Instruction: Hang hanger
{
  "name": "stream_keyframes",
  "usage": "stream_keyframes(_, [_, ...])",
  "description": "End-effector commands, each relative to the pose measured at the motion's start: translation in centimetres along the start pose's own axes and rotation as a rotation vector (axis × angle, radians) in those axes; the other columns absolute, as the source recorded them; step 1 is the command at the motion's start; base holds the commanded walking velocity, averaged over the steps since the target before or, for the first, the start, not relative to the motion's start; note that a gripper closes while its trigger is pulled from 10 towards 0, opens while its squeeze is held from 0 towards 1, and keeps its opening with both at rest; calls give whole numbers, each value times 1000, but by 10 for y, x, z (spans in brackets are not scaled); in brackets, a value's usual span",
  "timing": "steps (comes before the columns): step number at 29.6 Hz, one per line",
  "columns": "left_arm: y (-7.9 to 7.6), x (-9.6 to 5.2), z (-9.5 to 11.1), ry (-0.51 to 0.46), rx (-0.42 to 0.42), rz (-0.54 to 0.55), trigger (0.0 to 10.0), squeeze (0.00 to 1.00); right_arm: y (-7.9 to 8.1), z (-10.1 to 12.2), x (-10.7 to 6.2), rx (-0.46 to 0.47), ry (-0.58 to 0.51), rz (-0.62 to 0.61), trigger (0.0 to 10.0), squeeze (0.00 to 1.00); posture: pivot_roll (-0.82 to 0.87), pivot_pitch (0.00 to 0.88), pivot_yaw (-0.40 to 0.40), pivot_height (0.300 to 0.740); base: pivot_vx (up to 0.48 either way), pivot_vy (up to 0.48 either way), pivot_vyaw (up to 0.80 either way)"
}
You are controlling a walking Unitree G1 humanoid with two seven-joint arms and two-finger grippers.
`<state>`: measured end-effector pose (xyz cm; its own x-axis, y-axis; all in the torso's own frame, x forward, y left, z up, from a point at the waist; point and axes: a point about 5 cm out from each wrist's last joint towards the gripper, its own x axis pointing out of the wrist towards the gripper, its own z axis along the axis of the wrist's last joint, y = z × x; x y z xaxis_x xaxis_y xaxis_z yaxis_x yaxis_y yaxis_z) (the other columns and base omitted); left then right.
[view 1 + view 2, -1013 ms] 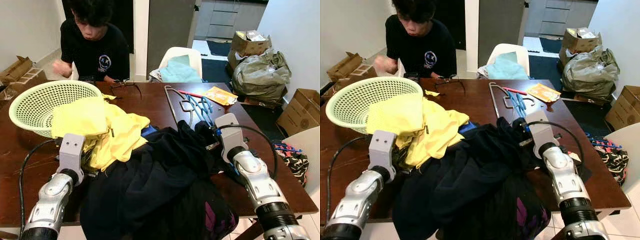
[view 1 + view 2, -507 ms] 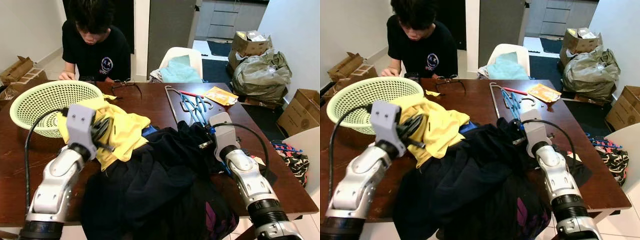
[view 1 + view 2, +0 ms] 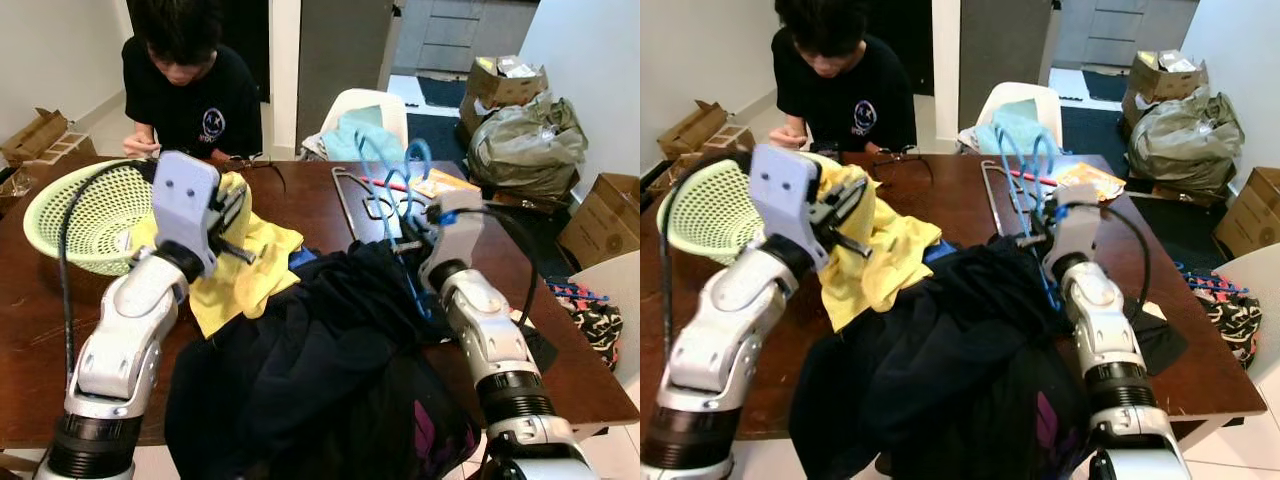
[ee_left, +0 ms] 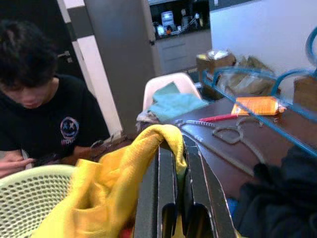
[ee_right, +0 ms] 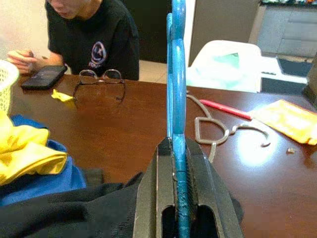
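Closest to me a heap of dark clothing (image 3: 320, 370) covers the near part of the brown table (image 3: 300, 205). My right gripper (image 5: 177, 163) is raised just beyond that heap, its two black fingers pinched tight on the blue hanger (image 3: 400, 190), which stands upright in my grasp with its hooks curving above the table. In my right wrist view the hanger's blue bar runs straight up from between my fingers.

My left gripper (image 4: 174, 163) is lifted over the left side of the table, its fingers nearly together and clamped on a fold of the yellow garment (image 3: 245, 270); the cloth drapes over my fingertips and trails down onto the table. Just past it sits the pale green basket (image 3: 75, 215).

Farther along the tabletop lie a grey metal hanger (image 5: 218, 131), a red pen (image 5: 225, 109), an orange packet (image 5: 290, 119) and a pair of glasses (image 5: 99, 84). A person in a black T-shirt (image 3: 190, 95) sits at the far side, hands by a phone (image 5: 43, 77). A white chair (image 3: 365, 115) holds teal cloth, and beyond it stand boxes and a grey-green sack (image 3: 525, 140).
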<state>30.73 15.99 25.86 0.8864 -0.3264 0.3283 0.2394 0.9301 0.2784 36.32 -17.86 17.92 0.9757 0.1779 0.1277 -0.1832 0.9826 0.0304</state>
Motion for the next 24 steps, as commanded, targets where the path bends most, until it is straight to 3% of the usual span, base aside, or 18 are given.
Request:
stream_keyframes(1, [26,7,24,-83,63,78,10000,0,-4,25,6,49,-113,-26,10000,0,63,0,-37,740,-386,0,0])
stream_keyframes(2, [47,16,50,-159,119,126,10000,0,-7,45,10,47,-193,-53,10000,0,64,0,-32,740,-382,0,0])
stream_keyframes(4, [47,16,50,-159,119,126,10000,0,-7,45,10,47,-193,-53,10000,0,64,0,-32,740,-382,0,0])
stream_keyframes(5, [64,22,77,-235,165,161,10000,0,-10,63,12,18,-257,-78,10000,0,63,0,-25,740,-379,0,0])
stream_keyframes(6, [71,26,102,-302,193,162,10000,0,-13,74,11,-75,-283,-87,10000,0,54,0,-16,740,-382,0,0])
stream_keyframes(7, [71,26,102,-302,193,162,10000,0,-13,74,11,-75,-283,-87,10000,0,54,0,-16,740,-382,0,0])
stream_keyframes(8, [70,29,120,-352,213,146,10000,0,-14,81,10,-166,-292,-96,10000,0,47,0,-9,740,-386,0,0])
stream_keyframes(10, [70,29,120,-352,213,146,10000,0,-14,81,10,-166,-292,-96,10000,0,47,0,-9,740,-386,0,0])
stream_keyframes(12, [62,31,136,-401,220,104,10000,0,-19,83,6,-227,-285,-111,10000,0,36,0,-1,740,-399,0,0])
stream_keyframes(24, [52,35,155,-458,187,67,10000,0,-29,81,4,-170,-277,-139,10000,0,31,0,8,740,-267,0,0])
